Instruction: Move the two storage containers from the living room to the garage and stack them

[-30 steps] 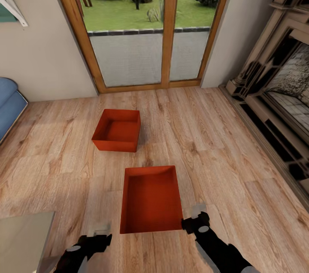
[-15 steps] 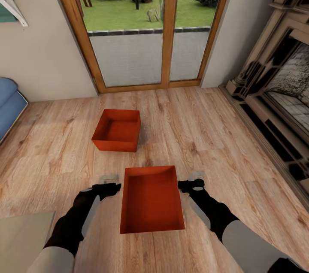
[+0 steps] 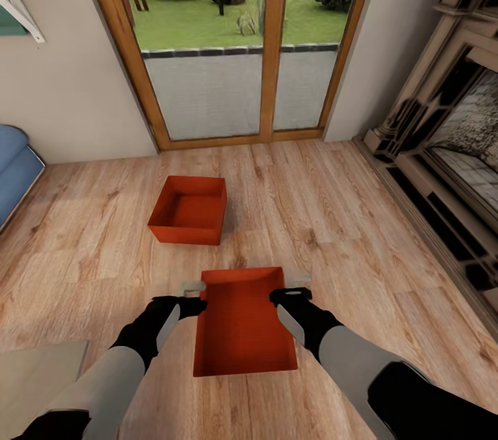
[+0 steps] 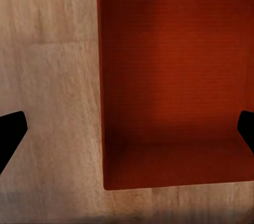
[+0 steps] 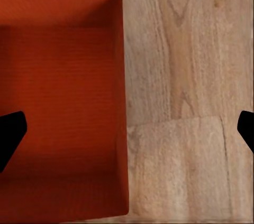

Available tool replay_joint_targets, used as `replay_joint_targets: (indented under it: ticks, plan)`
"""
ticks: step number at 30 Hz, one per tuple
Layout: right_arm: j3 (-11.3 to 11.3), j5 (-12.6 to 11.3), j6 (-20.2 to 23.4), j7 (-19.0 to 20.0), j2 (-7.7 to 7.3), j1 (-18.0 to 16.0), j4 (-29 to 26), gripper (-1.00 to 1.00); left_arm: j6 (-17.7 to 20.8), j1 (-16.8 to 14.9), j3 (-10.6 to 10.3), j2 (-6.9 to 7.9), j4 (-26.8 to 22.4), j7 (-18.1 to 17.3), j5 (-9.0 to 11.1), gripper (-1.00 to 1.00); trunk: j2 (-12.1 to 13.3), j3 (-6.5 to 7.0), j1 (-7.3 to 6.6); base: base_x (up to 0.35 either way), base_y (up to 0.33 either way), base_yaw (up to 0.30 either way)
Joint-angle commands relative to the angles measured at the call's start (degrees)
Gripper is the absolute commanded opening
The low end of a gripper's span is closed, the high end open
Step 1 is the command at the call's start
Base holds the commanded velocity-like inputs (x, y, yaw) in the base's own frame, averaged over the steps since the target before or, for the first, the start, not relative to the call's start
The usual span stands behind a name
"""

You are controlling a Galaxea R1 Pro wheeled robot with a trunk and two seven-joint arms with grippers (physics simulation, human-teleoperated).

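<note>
Light wood planks run across the living room floor point(image 3: 346, 253) up to the wood-framed glass doors point(image 3: 238, 46), with a blue sofa point(image 3: 14, 163) at one edge and a dark fireplace surround point(image 3: 443, 149) at the other. Two orange-red storage containers sit on the planks, well apart: the far container point(image 3: 188, 209) nearer the doors, the near container point(image 3: 243, 322) right in front of the robot. The left gripper point(image 3: 192, 286) hovers over the near bin's left wall and the right gripper point(image 3: 296, 279) over its right wall. In each wrist view the dark fingers point(image 4: 10, 134) are spread wide, one over the bin's inside and one over bare floor, so each straddles a wall with nothing grasped.

I'd judge the bin to be stiff and light, with thin, plain, smooth walls that could slip. Pinching the two long walls opposite each other, near their middles, should keep it level when lifted.
</note>
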Motion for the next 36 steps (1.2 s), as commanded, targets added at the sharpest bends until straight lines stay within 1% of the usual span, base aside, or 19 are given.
replay_joint_targets:
  ticks: [1, 6, 10, 16, 20, 21, 24, 26, 27, 31, 36]
  plan:
    - [0.3, -0.5, 0.9, -1.0, 0.0, -0.1, 0.5, 1.0, 0.3, 0.0, 0.0, -0.02, 0.0, 0.6, 0.4, 1.0, 0.0, -0.04, 0.0, 0.0, 0.0, 0.0]
    - [0.3, -2.6, 2.2, -2.0, 0.0, -0.1, 2.4, 1.0, 0.9, 0.0, 0.0, -0.25, -0.1, 2.9, 0.3, 1.0, 0.0, -0.04, 0.0, 0.0, 0.0, 0.0]
    - [0.3, -3.1, 2.4, -2.1, 0.0, -0.1, 2.7, 1.0, 1.8, 0.0, 0.1, -0.3, 0.3, 3.4, 0.5, 1.0, 0.0, -0.04, 0.0, 0.0, 0.0, 0.0]
    - [0.3, -3.5, 2.6, -2.1, 0.0, -0.1, 2.7, 1.0, 2.1, 0.0, 0.2, -0.38, 0.9, 3.5, 0.7, 1.0, 0.0, -0.04, 0.0, 0.0, 0.0, 0.0]
    - [0.2, -3.6, 0.4, 0.1, 0.0, -0.1, 3.2, 1.0, 1.1, 0.0, 0.2, -0.52, 3.8, 3.3, 0.9, 1.0, 0.0, -0.04, 0.0, 0.0, 0.0, 0.0]
    - [0.3, -3.5, -0.6, 2.0, 0.0, -0.1, 4.9, 1.0, 0.2, 0.0, 0.3, -0.6, 5.6, 3.3, 1.1, 1.0, 0.0, -0.04, 0.0, 0.0, 0.0, 0.0]
    - [0.3, -3.5, -2.6, 4.6, 0.0, -0.1, 7.9, 1.0, -1.8, 0.0, 0.4, -0.64, 8.9, 3.3, 1.1, 1.0, 0.0, -0.04, 0.0, 0.0, 0.0, 0.0]
    - [0.4, -3.4, -5.4, 6.8, 0.0, 0.0, 10.8, 1.0, -5.4, 0.0, 0.3, -0.65, 13.8, 3.3, 1.1, 1.0, 0.0, -0.04, 0.0, 0.0, 0.0, 0.0]
    - [0.4, -3.3, -6.0, 7.1, 0.0, 0.0, 11.7, 1.0, -6.3, 0.0, 0.3, -0.65, 14.9, 3.3, 1.0, 1.0, 0.0, -0.04, 0.0, 0.0, 0.0, 0.0]
    - [0.4, -3.3, -7.0, 7.6, 0.0, 0.1, 13.8, 1.0, -7.4, 0.0, 0.3, -0.66, 16.4, 3.4, 1.0, 1.0, 0.0, -0.04, 0.0, 0.0, 0.0, 0.0]
    - [0.4, -3.4, -6.3, 7.7, 0.0, 0.3, 14.3, 1.0, -7.5, 0.0, 0.4, -0.65, 16.6, 3.0, 1.0, 1.0, 0.0, -0.04, 0.0, 0.0, 0.0, 0.0]
